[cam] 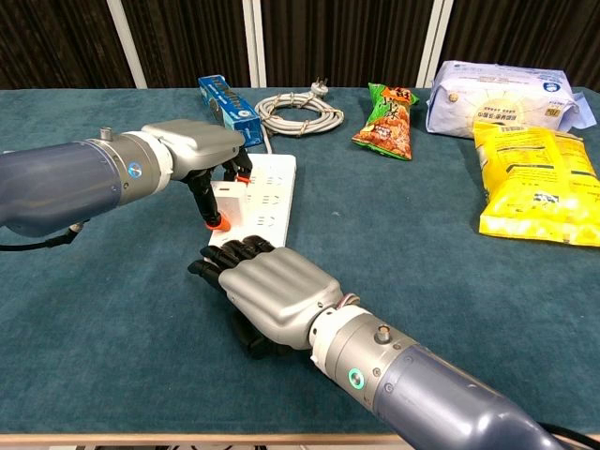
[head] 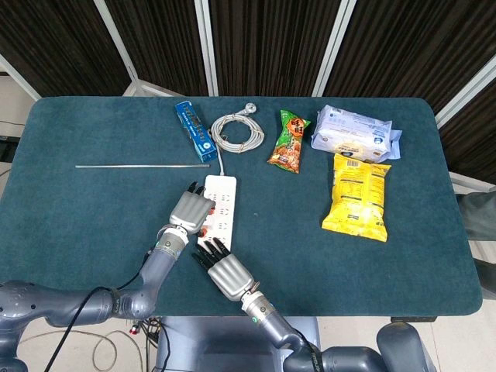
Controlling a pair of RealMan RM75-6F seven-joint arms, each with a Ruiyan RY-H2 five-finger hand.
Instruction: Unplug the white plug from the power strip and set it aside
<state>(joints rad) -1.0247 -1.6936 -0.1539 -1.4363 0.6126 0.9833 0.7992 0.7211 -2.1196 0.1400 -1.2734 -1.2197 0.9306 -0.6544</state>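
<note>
The white power strip (head: 221,203) (cam: 269,190) lies lengthwise in the middle of the table. My left hand (head: 191,211) (cam: 192,148) is over its left edge, and its orange fingertips (cam: 217,222) are around the white plug on the strip. My right hand (head: 225,269) (cam: 270,292) sits at the strip's near end, knuckles up, with its fingers curled down over that end. The white plug is visible between them in the chest view. Whatever is under my right hand's fingers is hidden.
The strip's own white cable (head: 236,132) (cam: 298,114) is coiled behind it. A blue box (head: 192,129), a snack bag (head: 288,141), a wipes pack (head: 354,132) and a yellow bag (head: 358,195) lie further back and right. A thin metal rod (head: 139,165) lies left.
</note>
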